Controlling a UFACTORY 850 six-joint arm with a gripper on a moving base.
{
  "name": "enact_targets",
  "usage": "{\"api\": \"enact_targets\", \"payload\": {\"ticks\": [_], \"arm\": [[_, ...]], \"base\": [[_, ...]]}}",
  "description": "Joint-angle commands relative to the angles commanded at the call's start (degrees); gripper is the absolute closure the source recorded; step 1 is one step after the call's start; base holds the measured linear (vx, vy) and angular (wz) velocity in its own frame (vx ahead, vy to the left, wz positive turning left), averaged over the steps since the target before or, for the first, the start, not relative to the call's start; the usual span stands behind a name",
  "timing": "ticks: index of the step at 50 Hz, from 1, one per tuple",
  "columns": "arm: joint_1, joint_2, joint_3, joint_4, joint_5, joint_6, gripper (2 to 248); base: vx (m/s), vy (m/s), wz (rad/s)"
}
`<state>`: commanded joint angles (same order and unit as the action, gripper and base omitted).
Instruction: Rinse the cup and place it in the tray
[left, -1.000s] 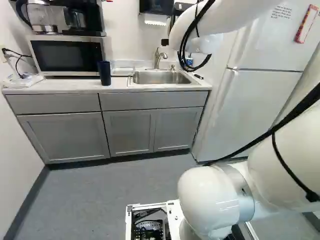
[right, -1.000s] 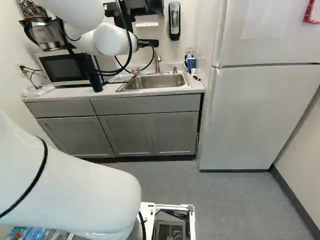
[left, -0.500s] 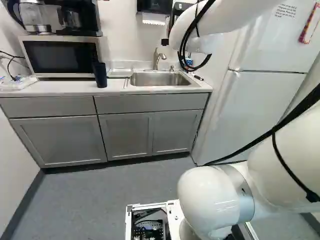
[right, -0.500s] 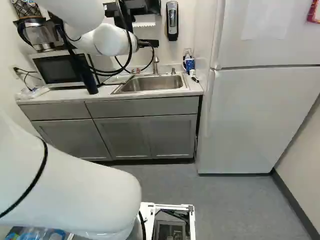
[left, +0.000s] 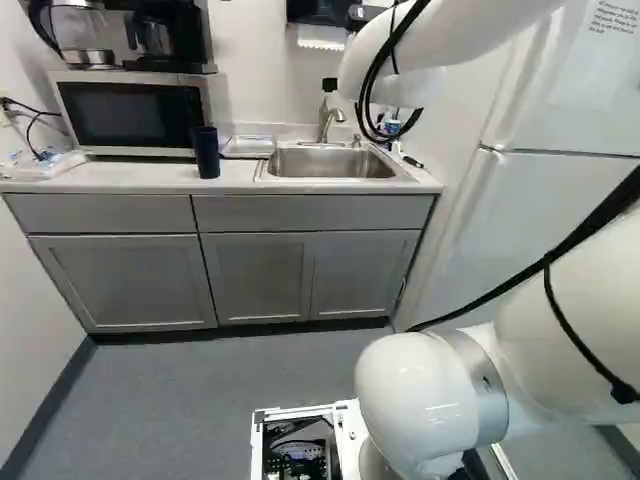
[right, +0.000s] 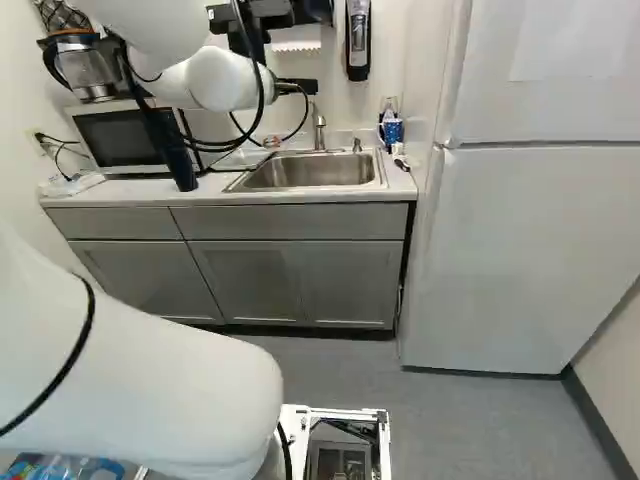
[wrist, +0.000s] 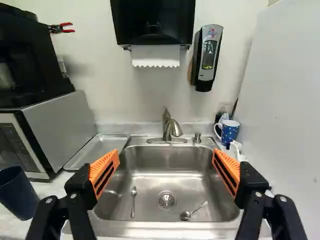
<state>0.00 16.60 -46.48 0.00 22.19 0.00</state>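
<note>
Hand (wrist: 166, 156) open, nothing between fingers, facing sink (wrist: 165, 159). Dark cup (left: 207, 153) on tabletop (left: 105, 177), just in front of microwave (wrist: 65, 125); likely target, though spotted mug (wrist: 229, 131) stands between faucet (wrist: 170, 128) and refrigerator (right: 500, 260).

Best: bring hand to cup side-on, straddle body, close gently, lift clear of microwave, then rinse and set in tray (wrist: 100, 148) beside sink.

Cup cut off in wrist view, inside hard to read. Cables (right: 160, 120) partly mask cup in right base view.
</note>
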Motion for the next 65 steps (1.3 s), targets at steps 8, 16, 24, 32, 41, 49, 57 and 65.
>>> {"api": "enact_targets", "payload": {"ticks": [8,16,24,32,41,49,57,65], "arm": [[0.0,0.0,0.0,0.0,0.0,0.0,3],[0.0,0.0,0.0,0.0,0.0,0.0,3],[0.0,0.0,0.0,0.0,0.0,0.0,3],[0.0,0.0,0.0,0.0,0.0,0.0,3],[0.0,0.0,0.0,0.0,0.0,0.0,3],[0.0,0.0,0.0,0.0,0.0,0.0,3],[0.0,0.0,0.0,0.0,0.0,0.0,3],[0.0,0.0,0.0,0.0,0.0,0.0,3]], "base": [[0.134,-0.054,0.147],[0.129,-0.051,0.144],[0.132,-0.05,0.145],[0.137,-0.066,0.093],[0.128,-0.07,0.016],[0.128,-0.073,0.013],[0.121,-0.063,0.013],[0.108,-0.059,0.006]]}}
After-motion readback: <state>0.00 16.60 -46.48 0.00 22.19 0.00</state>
